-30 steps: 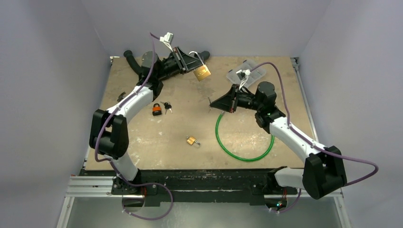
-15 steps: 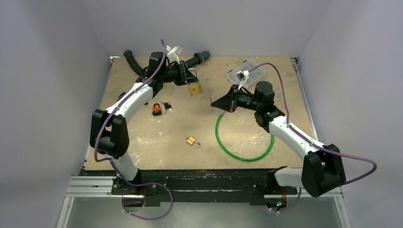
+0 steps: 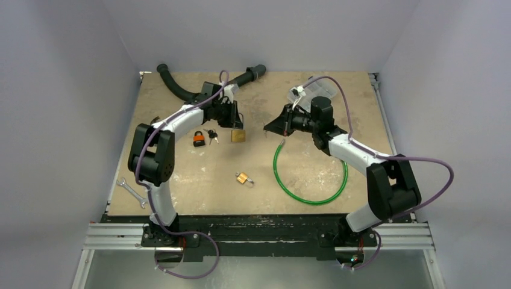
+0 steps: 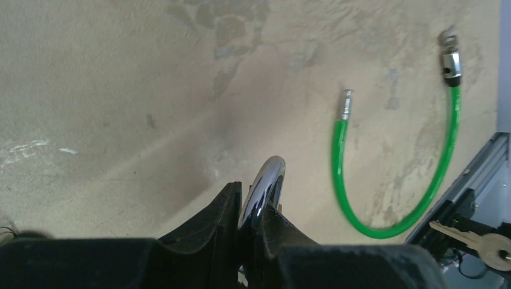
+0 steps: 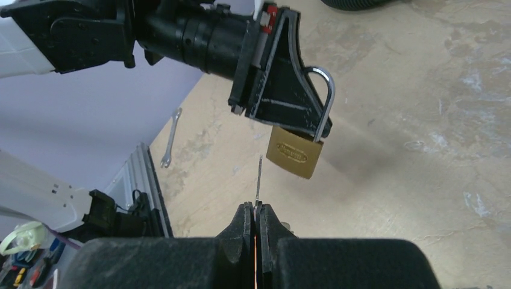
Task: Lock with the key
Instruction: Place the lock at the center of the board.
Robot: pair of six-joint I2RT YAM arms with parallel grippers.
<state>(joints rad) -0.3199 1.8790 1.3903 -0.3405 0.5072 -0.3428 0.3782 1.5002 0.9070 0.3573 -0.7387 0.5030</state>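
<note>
My left gripper is shut on the chrome shackle of a brass padlock, which hangs below it above the table's middle back. In the right wrist view the padlock hangs from the left gripper, its shackle pinched. My right gripper is shut on a key whose thin blade points toward the padlock, a short gap away. The key sits right of the padlock in the top view.
An orange padlock with keys, a small brass padlock, a green cable loop, a black hose, a wrench and a clear plastic box lie on the table.
My left gripper swung the brass padlock down and toward the centre front. My right gripper came down a little with the key.
</note>
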